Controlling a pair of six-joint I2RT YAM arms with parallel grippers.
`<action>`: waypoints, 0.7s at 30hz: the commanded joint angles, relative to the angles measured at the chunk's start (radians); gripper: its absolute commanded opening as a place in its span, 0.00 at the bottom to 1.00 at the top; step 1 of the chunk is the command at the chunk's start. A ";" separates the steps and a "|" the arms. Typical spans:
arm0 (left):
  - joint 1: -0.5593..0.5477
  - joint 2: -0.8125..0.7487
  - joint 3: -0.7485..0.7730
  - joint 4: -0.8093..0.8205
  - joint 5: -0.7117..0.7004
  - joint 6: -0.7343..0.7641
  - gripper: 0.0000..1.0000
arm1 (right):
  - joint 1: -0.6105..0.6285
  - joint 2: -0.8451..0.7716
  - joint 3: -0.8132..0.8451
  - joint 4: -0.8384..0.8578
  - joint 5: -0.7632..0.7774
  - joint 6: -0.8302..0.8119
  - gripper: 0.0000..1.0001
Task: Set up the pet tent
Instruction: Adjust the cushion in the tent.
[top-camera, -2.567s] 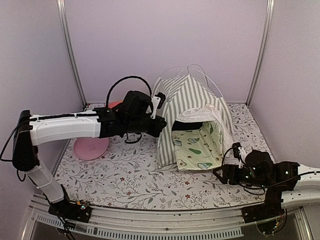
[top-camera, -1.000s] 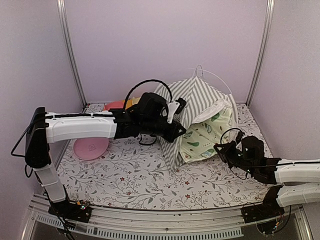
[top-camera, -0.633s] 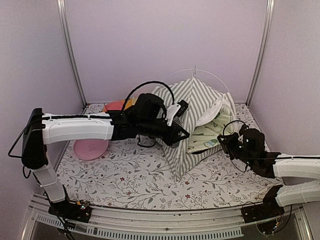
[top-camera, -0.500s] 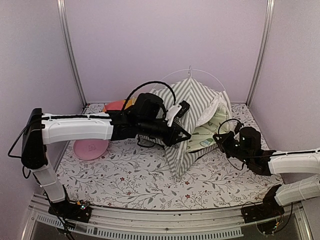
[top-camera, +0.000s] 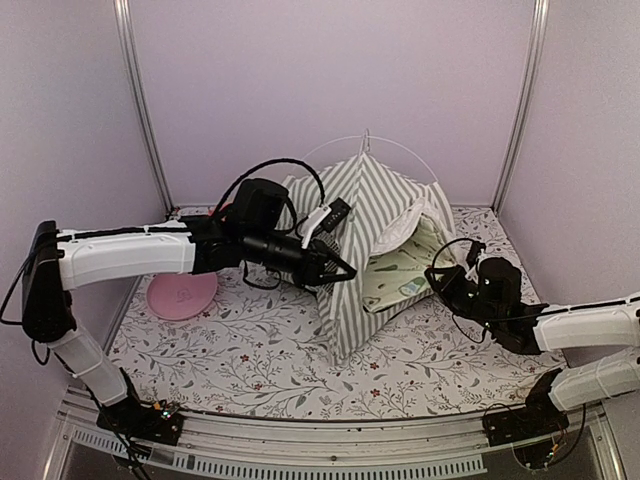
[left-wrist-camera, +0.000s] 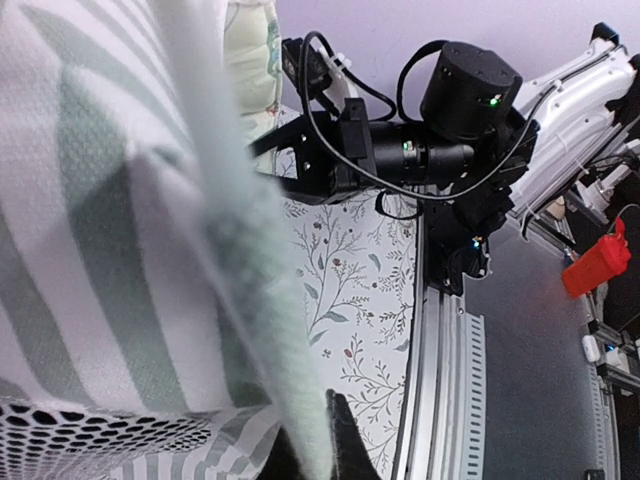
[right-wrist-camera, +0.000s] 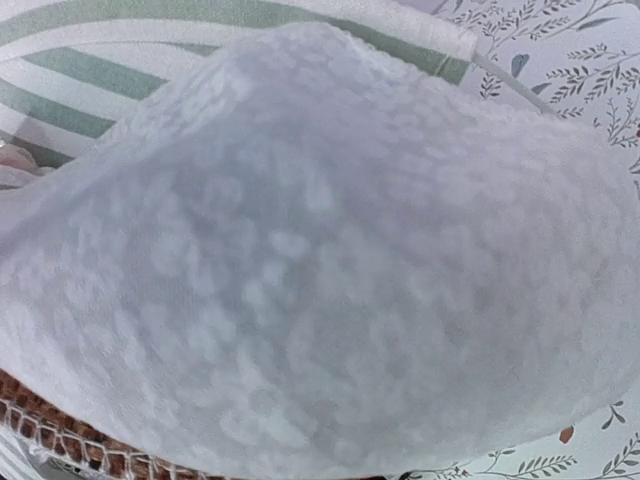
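Note:
The pet tent (top-camera: 365, 215), green and white striped, stands tilted at the middle of the table, thin white poles (top-camera: 420, 158) arching over its peak. My left gripper (top-camera: 343, 274) is shut on its front left edge. In the left wrist view the striped fabric (left-wrist-camera: 120, 250) fills the left side and the dark fingertips (left-wrist-camera: 340, 440) pinch its seam. My right gripper (top-camera: 438, 282) is at the tent's lower right door corner and appears shut on it. White lace curtain (right-wrist-camera: 320, 250) fills the right wrist view and hides those fingers.
An avocado-print mat (top-camera: 400, 272) shows inside the tent door. A pink dish (top-camera: 182, 295) lies on the floral cloth (top-camera: 260, 350) at the left. An orange item (top-camera: 226, 209) peeks out behind my left arm. Purple walls close in the back and sides.
Over the last second the tent has swung leftward and stands more upright, its door turning away. My left arm drew back to the left, and my right gripper followed the tent's corner inward.

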 joint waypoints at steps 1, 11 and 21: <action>0.004 -0.029 -0.021 -0.091 0.121 0.067 0.00 | 0.004 -0.069 0.011 0.067 -0.004 -0.061 0.00; 0.020 0.008 -0.006 -0.099 0.249 0.103 0.00 | 0.124 0.213 0.120 0.239 -0.028 -0.159 0.00; 0.023 -0.195 -0.069 -0.101 -0.212 -0.024 0.46 | 0.123 0.288 0.054 0.221 -0.061 -0.085 0.00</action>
